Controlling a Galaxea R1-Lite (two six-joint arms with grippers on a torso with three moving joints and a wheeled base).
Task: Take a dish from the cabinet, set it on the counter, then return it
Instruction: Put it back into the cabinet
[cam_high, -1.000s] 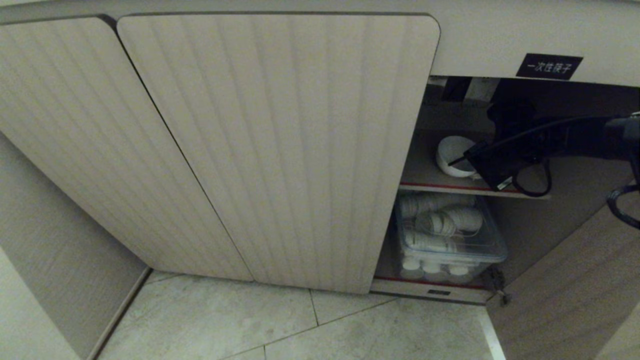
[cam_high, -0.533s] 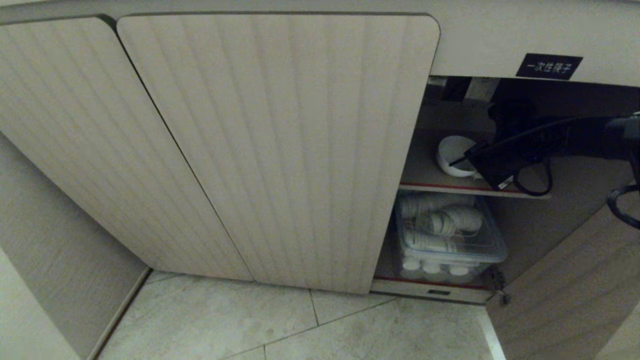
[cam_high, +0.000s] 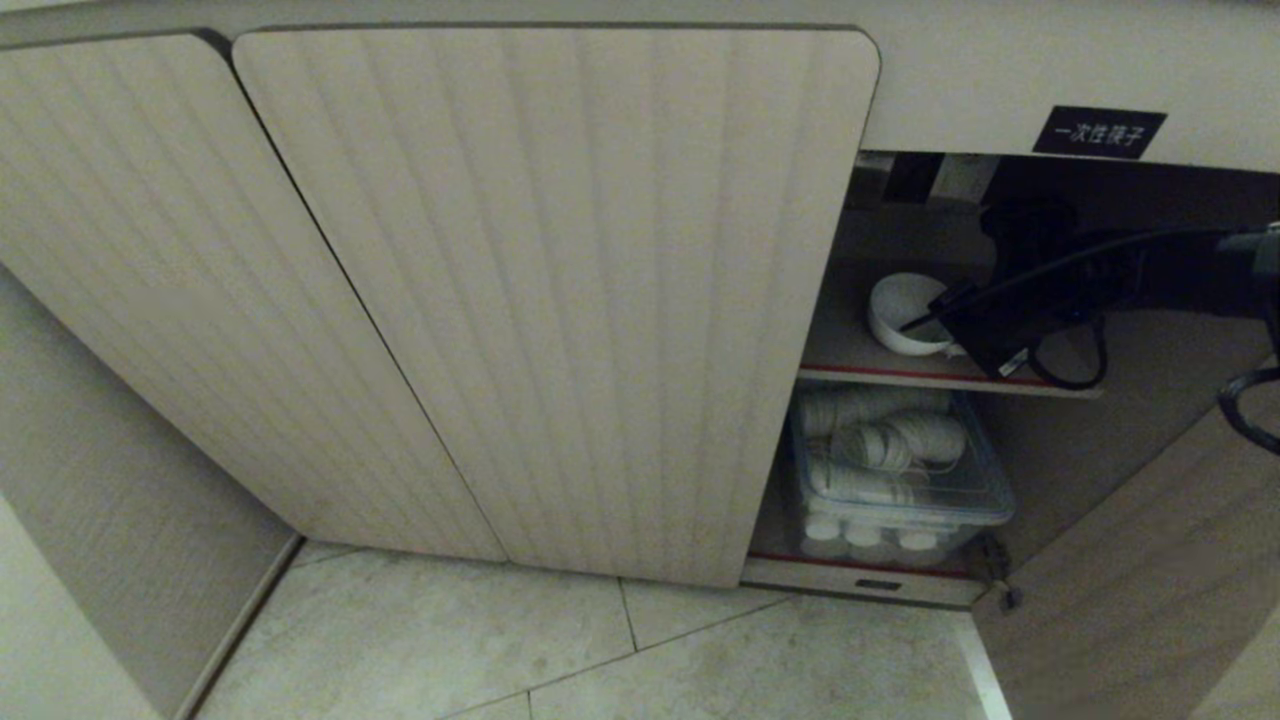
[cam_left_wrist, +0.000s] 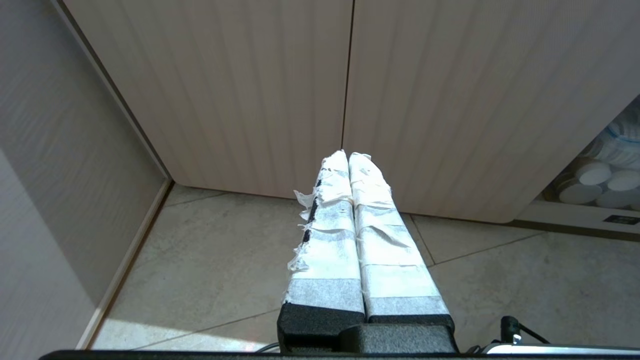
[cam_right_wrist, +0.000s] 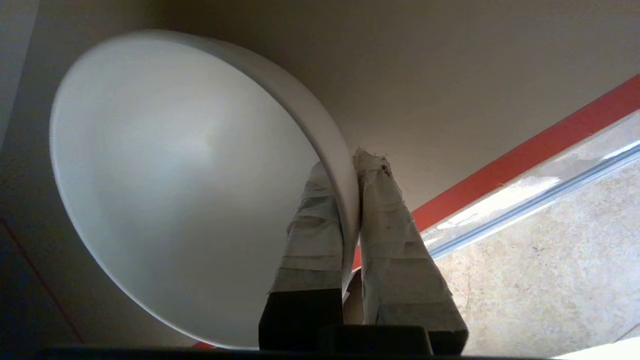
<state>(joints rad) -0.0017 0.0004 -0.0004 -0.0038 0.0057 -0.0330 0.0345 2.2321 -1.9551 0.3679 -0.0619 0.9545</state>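
My right gripper (cam_right_wrist: 350, 172) is clamped on the rim of the small glossy white round bowl (cam_high: 903, 310), one taped finger inside, one outside, for setting it back on the red-edged cabinet shelf (cam_high: 880, 372), centre right of the head view.

1. Pale stone floor tiles (cam_left_wrist: 210, 260) with thin dark grout lines spread beneath the taped fingers.
2. A ribbed beige side wall (cam_left_wrist: 55, 150) stands beyond the fingertips, off to one side, meeting the tiles at a light skirting strip (cam_left_wrist: 132, 260).
3. Bright light falls across the tiles nearest the fingers' base.
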